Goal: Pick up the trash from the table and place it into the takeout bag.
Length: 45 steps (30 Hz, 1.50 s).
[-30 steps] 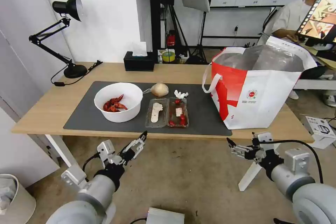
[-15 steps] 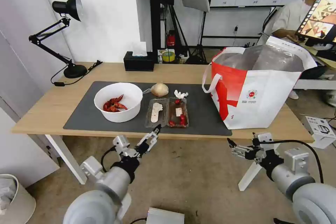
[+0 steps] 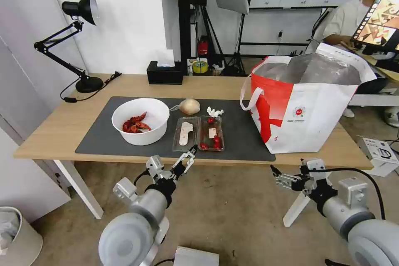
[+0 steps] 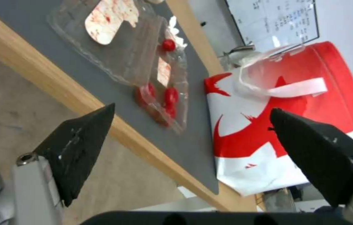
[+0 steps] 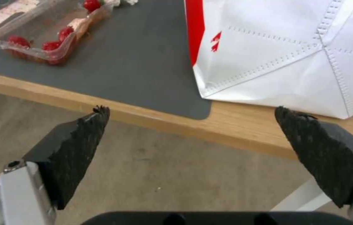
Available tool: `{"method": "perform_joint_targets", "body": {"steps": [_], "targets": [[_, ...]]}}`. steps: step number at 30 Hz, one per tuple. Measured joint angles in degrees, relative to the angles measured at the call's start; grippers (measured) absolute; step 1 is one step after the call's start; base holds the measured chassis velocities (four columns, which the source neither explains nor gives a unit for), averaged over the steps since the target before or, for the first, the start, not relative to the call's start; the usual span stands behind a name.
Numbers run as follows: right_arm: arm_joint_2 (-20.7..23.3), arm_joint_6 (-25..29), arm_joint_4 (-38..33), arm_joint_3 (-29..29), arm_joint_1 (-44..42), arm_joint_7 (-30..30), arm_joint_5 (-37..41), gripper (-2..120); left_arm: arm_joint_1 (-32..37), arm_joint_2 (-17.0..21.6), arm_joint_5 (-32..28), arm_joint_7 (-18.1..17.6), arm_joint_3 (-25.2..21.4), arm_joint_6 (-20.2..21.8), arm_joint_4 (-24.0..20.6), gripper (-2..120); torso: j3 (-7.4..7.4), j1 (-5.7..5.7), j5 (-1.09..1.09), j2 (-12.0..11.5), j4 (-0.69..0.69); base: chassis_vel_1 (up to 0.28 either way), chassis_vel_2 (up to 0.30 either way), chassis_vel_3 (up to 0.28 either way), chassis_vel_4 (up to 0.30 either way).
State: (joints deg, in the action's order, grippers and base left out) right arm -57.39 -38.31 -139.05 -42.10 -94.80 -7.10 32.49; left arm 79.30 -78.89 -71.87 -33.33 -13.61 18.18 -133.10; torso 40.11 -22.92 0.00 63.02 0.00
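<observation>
The trash lies on the table's (image 3: 54, 133) dark mat (image 3: 245, 143): a white bowl (image 3: 143, 138) of red shells, a clear hinged tray (image 3: 198, 134) with red bits, a crumpled tissue (image 3: 215, 112) and a tan lump (image 3: 189, 106). The red-and-white takeout bag (image 3: 303, 108) stands open at the right end. My left gripper (image 3: 191, 152) hangs open just in front of the table's front edge, near the tray (image 4: 143, 59), with the bag (image 4: 293, 93) beyond it. In front of the front edge near the bag (image 5: 289, 53), my right gripper (image 3: 274, 173) is open and empty.
A black desk lamp (image 3: 79, 41) stands at the back left and a black tissue box (image 3: 165, 74) at the back middle. On the floor are a pale waste bin (image 3: 16, 237) at the left and a white box (image 3: 382, 153) at the right.
My left arm has swung right and forward, so its open gripper now sits in front of the tray's near edge. The right arm has barely moved.
</observation>
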Motion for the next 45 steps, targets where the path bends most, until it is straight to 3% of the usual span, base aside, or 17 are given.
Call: {"method": "perform_joint_targets", "body": {"steps": [18, 45], "targets": [[-0.8, 0.0, -0.2, -0.8, -0.6, -0.5, 0.0, 100, -8.4, -0.2, -1.1, -5.5, 3.7, -0.9, 5.3, 100, 0.00, 0.00, 0.00, 0.0, 0.00, 0.000, 0.000, 0.000, 0.000], [-1.9, 0.8, -0.2, 0.1, -1.0, -0.2, 0.1, 100, -12.9, -4.5, 0.2, -8.0, 6.1, -3.8, 13.3, 100, 0.00, 0.00, 0.00, 0.0, 0.00, 0.000, 0.000, 0.000, 0.000]]}}
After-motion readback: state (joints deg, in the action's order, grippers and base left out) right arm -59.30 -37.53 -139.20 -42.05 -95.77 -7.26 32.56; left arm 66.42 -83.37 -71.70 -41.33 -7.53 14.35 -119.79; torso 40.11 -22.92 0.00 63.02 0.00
